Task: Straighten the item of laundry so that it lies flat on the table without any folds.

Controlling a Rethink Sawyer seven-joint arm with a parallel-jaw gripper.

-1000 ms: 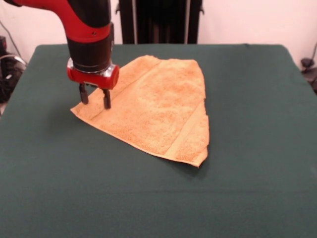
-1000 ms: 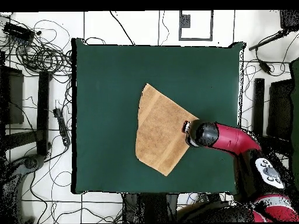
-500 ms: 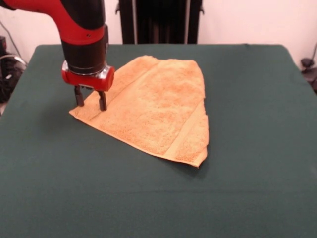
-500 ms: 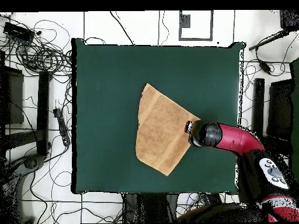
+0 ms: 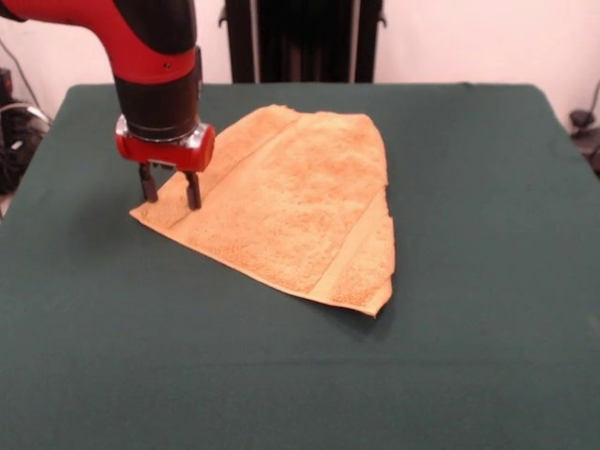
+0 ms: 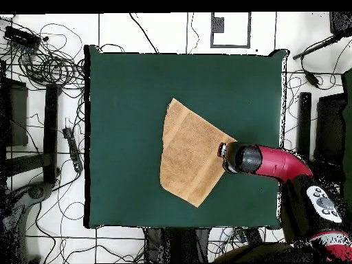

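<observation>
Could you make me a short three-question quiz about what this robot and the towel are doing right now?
1. True or false: the orange-tan towel hangs over the green table's edge.
2. The gripper stands at which part of the towel? A) the middle B) a corner C) off the cloth entirely
3. Fill in: the two fingers point ____ at the towel, with a gap between them.

Key: 1 false, it lies wholly on the table. 2 B, the corner at the picture's left in the front view. 3 down.

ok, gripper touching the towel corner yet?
Touching. In the front view the gripper has its open jaws planted on the towel at its corner, no gap under the tips.
</observation>
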